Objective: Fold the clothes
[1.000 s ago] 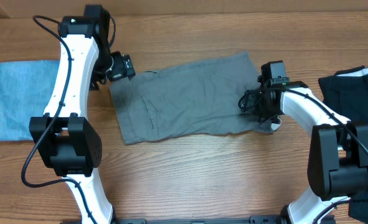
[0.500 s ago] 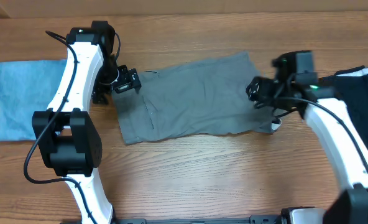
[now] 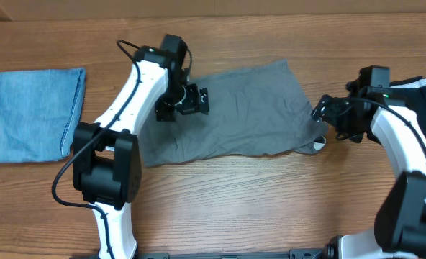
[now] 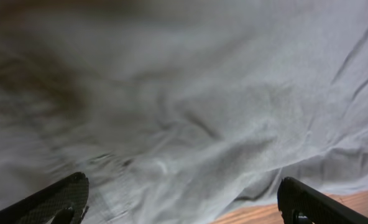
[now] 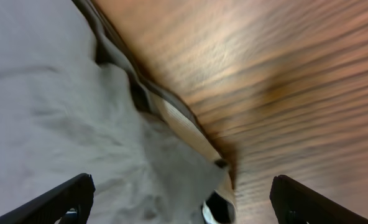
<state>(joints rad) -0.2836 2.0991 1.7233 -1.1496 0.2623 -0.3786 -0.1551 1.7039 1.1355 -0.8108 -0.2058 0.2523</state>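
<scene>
We see a grey fabric garment (image 3: 249, 115) spread flat and wide across the middle of the brown wooden table (image 3: 270, 208), its long side running left to right and its surface lightly creased. Our left gripper (image 3: 197, 101) hangs over the garment's upper left part. In the left wrist view its dark fingertips (image 4: 63, 199) stand far apart at the two lower corners, so the jaws are spread wide. Only rumpled grey cloth lies between them, and we cannot tell whether they touch it.

Our right gripper (image 3: 322, 115) sits at the garment's right edge. Its fingertips (image 5: 308, 202) are likewise set wide apart and grip nothing. In the right wrist view, grey cloth fills the left side and bare wood the right. The garment's hem runs between them, with a pale inner strip (image 5: 187, 130) turned up along it.

A folded blue denim cloth (image 3: 33, 111) lies at the table's left end, well apart from the grey garment. A black garment (image 3: 422, 101) lies at the right end, beside our right arm.
</scene>
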